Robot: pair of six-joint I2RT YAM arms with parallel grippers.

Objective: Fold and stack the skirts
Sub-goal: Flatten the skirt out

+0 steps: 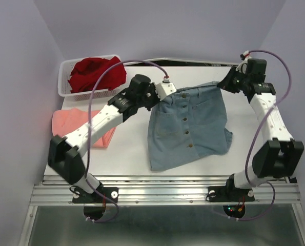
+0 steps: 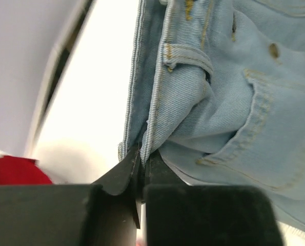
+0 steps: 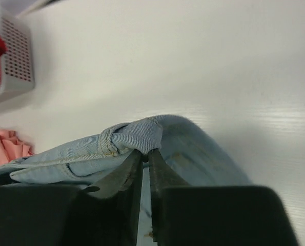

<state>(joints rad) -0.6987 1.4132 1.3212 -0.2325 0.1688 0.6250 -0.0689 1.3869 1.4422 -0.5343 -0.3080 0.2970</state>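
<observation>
The blue-grey denim skirt with a button front hangs from my grippers over the middle of the table. My left gripper is shut on its waistband's left corner. My right gripper is shut on the waistband's right corner, pinching a fold of denim. The salmon-pink skirt lies folded at the table's left, under my left arm; its edge shows in the right wrist view. The dark red skirt is heaped in the white mesh basket.
The basket stands at the table's far left corner and shows in the right wrist view. The table's metal rail runs along the near edge. Grey walls close in both sides and the back.
</observation>
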